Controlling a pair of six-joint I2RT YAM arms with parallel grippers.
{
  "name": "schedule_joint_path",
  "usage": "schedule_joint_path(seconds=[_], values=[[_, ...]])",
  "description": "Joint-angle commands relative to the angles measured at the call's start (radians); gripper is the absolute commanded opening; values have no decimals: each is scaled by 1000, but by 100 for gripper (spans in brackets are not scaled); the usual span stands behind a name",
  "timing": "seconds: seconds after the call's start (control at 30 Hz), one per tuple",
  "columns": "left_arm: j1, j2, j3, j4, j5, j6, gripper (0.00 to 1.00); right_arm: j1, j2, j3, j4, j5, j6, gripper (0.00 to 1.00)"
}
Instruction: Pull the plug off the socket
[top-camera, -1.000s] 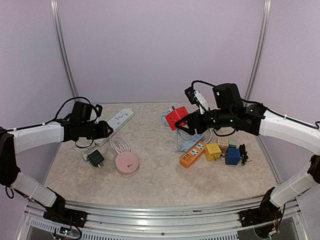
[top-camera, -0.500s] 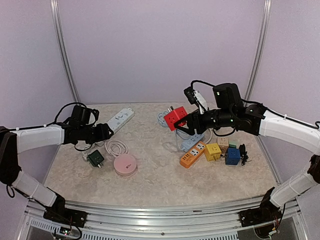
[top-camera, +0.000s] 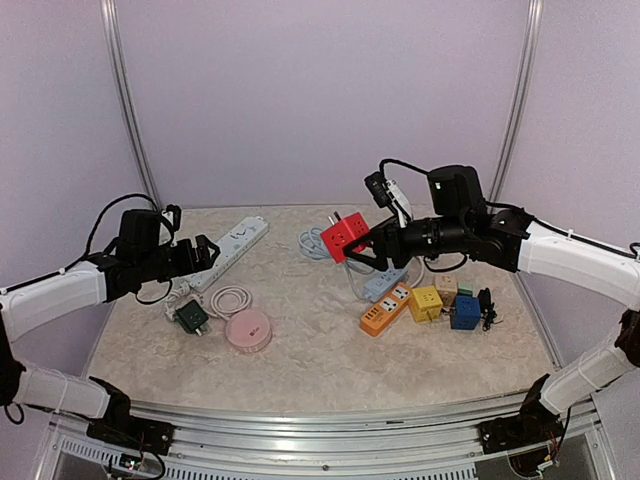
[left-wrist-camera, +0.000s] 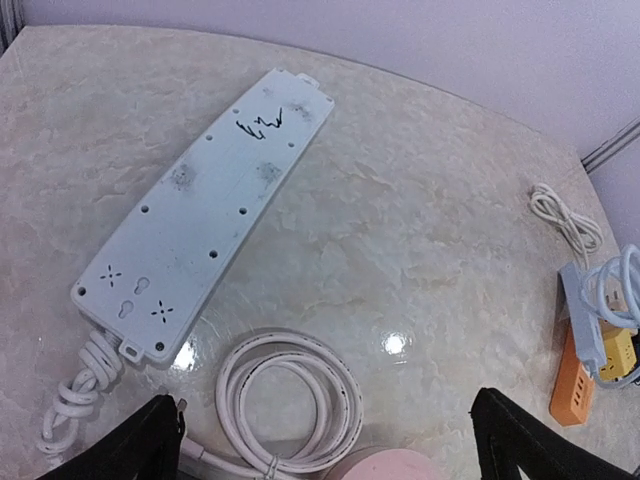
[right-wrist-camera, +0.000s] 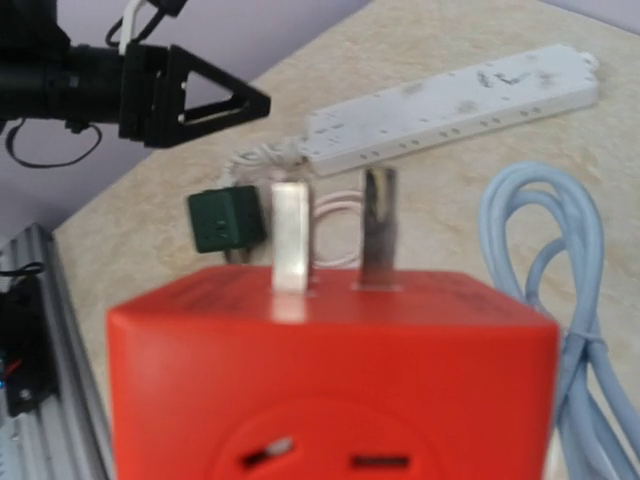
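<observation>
The socket (top-camera: 342, 238) is a red cube with two bare metal prongs, and it hangs in the air above the back middle of the table. My right gripper (top-camera: 372, 243) is shut on it. In the right wrist view the socket (right-wrist-camera: 330, 370) fills the lower frame and hides the fingers. A long white power strip (top-camera: 232, 240) lies flat at the back left with nothing plugged in. My left gripper (top-camera: 205, 250) hovers open just left of it. The left wrist view shows the strip (left-wrist-camera: 205, 215) ahead of my open left gripper (left-wrist-camera: 325, 425), which holds nothing.
A coiled white cable (left-wrist-camera: 290, 400), a pink round socket (top-camera: 250, 331) and a dark green adapter (top-camera: 191, 316) lie below the left gripper. At right sit a light-blue strip (top-camera: 385, 283), an orange strip (top-camera: 385, 308), a yellow cube (top-camera: 426, 303) and a blue cube (top-camera: 465, 312).
My left gripper has opened wide and drawn back to the left, away from the white strip. My right gripper has carried the red socket slightly left.
</observation>
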Motion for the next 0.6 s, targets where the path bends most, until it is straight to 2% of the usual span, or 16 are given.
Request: schedule_joint_path(seconds=[0.0, 0.13, 0.2, 0.3, 0.47, 0.57], values=[[-23, -111, -15, 76, 42, 104, 99, 0, -26, 2, 168, -145, 2, 0], [-102, -180, 8, 142, 228, 190, 99, -4, -13, 6, 217, -272, 28, 0], [-193, -212, 12, 184, 246, 273, 99, -6, -8, 11, 249, -320, 49, 0], [-357, -225, 24, 222, 205, 405, 99, -9, 0, 16, 279, -378, 89, 0], [-513, -181, 70, 249, 138, 573, 99, -8, 3, 7, 344, -453, 162, 0], [-601, -127, 96, 269, 29, 687, 99, -10, 7, 5, 361, -480, 186, 0]])
